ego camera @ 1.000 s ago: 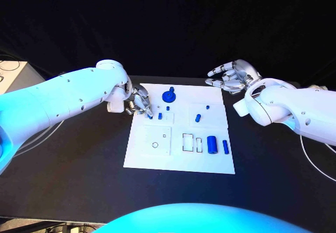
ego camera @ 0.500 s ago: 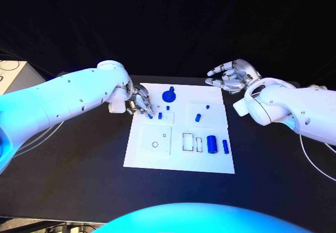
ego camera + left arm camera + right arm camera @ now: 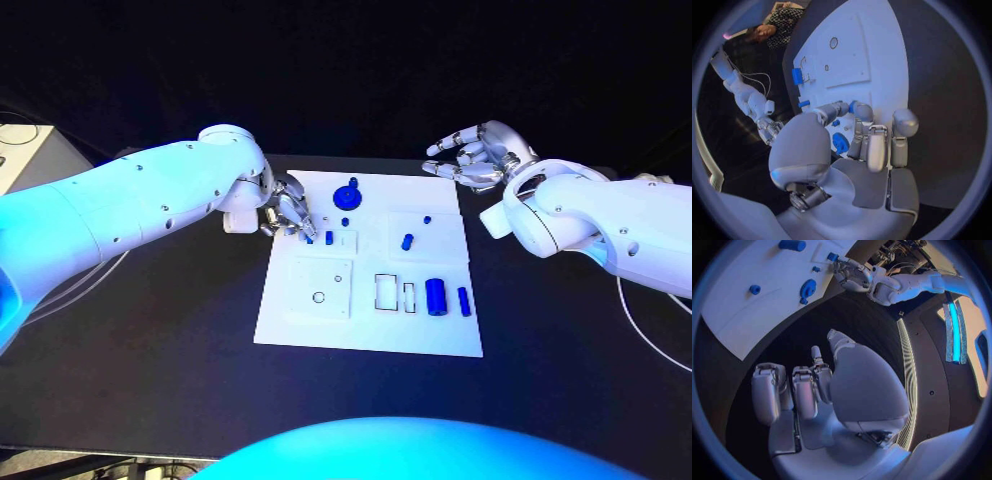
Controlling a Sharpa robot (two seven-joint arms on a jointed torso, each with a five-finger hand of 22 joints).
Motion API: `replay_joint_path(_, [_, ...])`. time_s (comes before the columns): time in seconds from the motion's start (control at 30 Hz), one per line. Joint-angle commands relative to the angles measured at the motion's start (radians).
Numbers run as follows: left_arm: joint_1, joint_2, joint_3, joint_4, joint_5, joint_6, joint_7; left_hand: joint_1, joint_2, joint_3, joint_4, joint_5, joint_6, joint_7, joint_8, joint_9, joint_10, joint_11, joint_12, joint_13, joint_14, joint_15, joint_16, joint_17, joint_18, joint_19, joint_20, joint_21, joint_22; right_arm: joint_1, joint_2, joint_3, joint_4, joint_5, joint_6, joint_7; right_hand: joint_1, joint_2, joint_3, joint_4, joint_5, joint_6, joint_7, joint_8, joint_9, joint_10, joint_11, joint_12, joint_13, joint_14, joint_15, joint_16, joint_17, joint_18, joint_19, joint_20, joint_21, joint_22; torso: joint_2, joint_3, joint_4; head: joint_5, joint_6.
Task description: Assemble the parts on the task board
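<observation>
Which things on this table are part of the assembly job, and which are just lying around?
Part of the job:
- white rectangular task board
- small blue parts on it, such as the round blue knob-shaped piece and the dark blue cylinder
- left hand, fingertips down at the board

Lying about:
- pale box at the table's edge

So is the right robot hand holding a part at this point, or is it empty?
Empty. The right robot hand hovers off the far right corner of the task board, its fingers apart with nothing between them.
</observation>
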Motion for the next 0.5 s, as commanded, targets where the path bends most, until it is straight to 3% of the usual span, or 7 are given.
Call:
replay_joint_path(0.03, [-0.009, -0.004, -0.005, 0.005, -0.01, -0.003, -0.006, -0.015, -0.002, 0.046, -0.059, -0.007, -0.004, -0.014, -0.003, -0.007, -0.007, -0.003, -0.004, 0.001, 0.074, -0.009, -0.003, 0.198, 0.009, -0.004, -0.001, -0.009, -0.004, 0.0, -0.001, 0.0, 0.001, -0.004, 0.006, 0.006, -0.006, -0.003, 0.004, 0.0, -0.006, -0.005, 0.002, 0.004, 0.0, -0.005, 0.001, -0.002, 0.149, 0.099, -0.001, -0.005, 0.239, 0.006, 0.047, -0.001, -0.003, 0.145, 0.0, 0.0, -0.0004, 0.001, 0.0])
replay_joint_path(0.4, [-0.011, -0.027, -0.005, 0.022, -0.025, -0.059, 0.006, -0.035, -0.026, -0.165, 0.068, -0.042, 0.023, -0.01, -0.028, -0.034, -0.01, 0.0, 0.004, 0.011, 0.074, -0.008, -0.003, 0.198, 0.008, 0.006, 0.0, -0.025, -0.014, 0.0, -0.002, 0.0, 0.001, -0.004, 0.006, 0.007, -0.006, -0.003, 0.004, 0.0, -0.006, -0.005, 0.002, 0.004, 0.0, -0.005, 0.001, -0.002, 0.149, 0.099, -0.001, -0.005, 0.239, 0.006, 0.047, -0.001, -0.003, 0.145, 0.0, -0.0001, 0.0, 0.001, 0.004])
replay_joint_path(0.5, [-0.011, -0.036, -0.004, 0.031, -0.027, -0.084, 0.01, -0.018, -0.024, -0.209, 0.111, -0.116, 0.025, -0.01, -0.033, -0.039, -0.008, 0.001, 0.005, 0.014, 0.074, -0.007, -0.003, 0.198, 0.008, 0.01, 0.0, -0.027, -0.014, 0.0, -0.001, 0.0, 0.001, -0.004, 0.006, 0.008, -0.006, -0.003, 0.004, 0.0, -0.006, -0.005, 0.002, 0.004, 0.0, -0.005, 0.001, -0.002, 0.149, 0.099, -0.001, -0.005, 0.239, 0.006, 0.047, -0.001, -0.003, 0.145, 0.0, -0.0003, -0.0003, 0.002, 0.006])
